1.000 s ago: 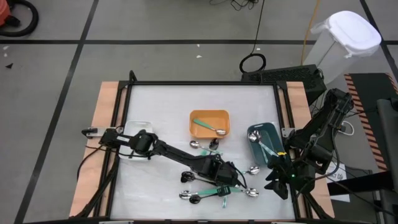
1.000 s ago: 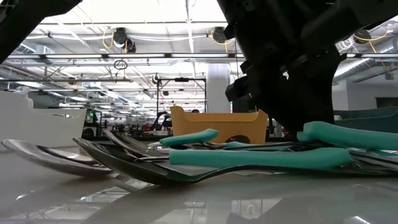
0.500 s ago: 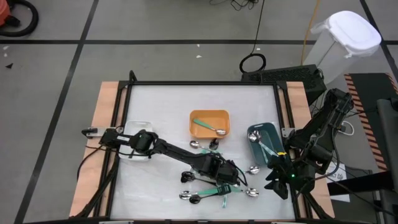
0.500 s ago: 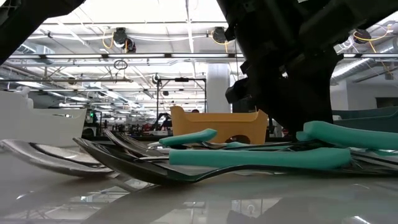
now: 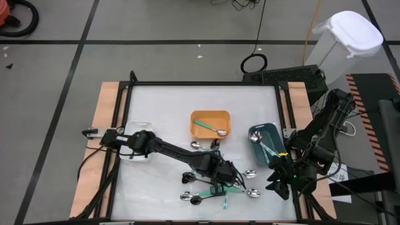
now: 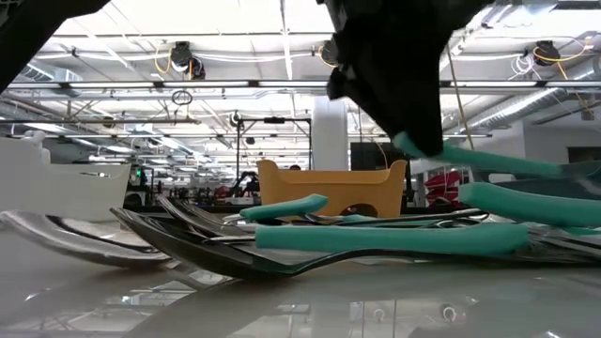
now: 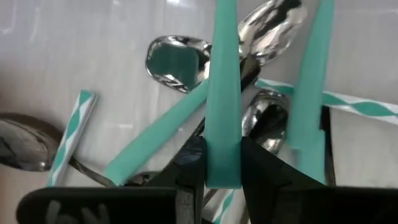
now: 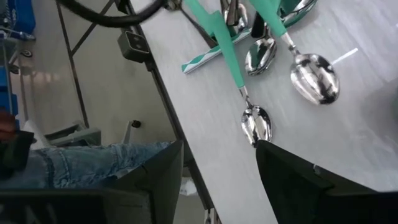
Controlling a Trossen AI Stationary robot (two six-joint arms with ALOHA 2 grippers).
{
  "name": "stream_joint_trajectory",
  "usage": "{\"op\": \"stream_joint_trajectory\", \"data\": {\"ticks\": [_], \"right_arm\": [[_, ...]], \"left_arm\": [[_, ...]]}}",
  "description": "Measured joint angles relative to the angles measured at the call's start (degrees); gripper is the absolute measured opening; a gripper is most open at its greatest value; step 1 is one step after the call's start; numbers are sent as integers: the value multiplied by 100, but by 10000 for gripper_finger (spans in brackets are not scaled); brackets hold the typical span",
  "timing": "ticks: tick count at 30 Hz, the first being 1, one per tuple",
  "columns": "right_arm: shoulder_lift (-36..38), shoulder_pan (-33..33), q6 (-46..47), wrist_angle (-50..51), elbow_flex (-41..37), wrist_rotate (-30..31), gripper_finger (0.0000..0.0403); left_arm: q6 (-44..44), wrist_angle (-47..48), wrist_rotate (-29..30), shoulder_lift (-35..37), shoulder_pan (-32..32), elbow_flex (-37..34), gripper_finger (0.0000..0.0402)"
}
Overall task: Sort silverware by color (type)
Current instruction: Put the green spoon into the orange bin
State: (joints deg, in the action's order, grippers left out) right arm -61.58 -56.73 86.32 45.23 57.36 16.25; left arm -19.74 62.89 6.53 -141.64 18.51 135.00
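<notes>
The silverware pile [image 5: 209,187] lies near the table's front edge: spoons with shiny heads and teal handles [image 6: 385,237]. My left gripper [image 5: 222,177] hangs over the pile, shut on one teal-handled spoon [image 7: 222,93]. That spoon's handle slants above the others in the low view [image 6: 488,161]. The right wrist view shows the handle [image 8: 229,55] and, at its end, a shiny head [image 8: 256,124]. My right gripper [image 8: 217,180] waits open at the table's right edge [image 5: 281,181], with nothing between its fingers. My left gripper pinches the teal handle near its free end [image 7: 222,163] between its two fingers [image 7: 194,163], which point steeply down from above. The handle runs on out past the fingertips. Its held end is raised above the pile, slanting down toward the head; whether the head is clear, I cannot tell.
An orange bin [image 5: 199,116] at mid-table holds a teal-handled spoon. A dark teal bin [image 5: 272,130] with spoons stands to its right, and a white bin [image 5: 139,125] sits at the left under my left arm. Striped teal-and-white utensil handles lie among the pile.
My left gripper has risen from the pile and rolled a little, staying shut on the teal-handled spoon. The spoon's handle has come up off the other silverware and now slants above it. The rest of the pile has stayed where it was.
</notes>
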Motion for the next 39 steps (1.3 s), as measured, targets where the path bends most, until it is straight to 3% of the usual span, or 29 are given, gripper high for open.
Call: {"op": "stream_joint_trajectory", "data": {"ticks": [28,39], "right_arm": [[0,2,3,-46,0,455,196],[0,2,-196,-73,0,495,196]], "left_arm": [[310,929,350,1220,-12,0,73],[443,1782,616,1677,-46,0,73]]}}
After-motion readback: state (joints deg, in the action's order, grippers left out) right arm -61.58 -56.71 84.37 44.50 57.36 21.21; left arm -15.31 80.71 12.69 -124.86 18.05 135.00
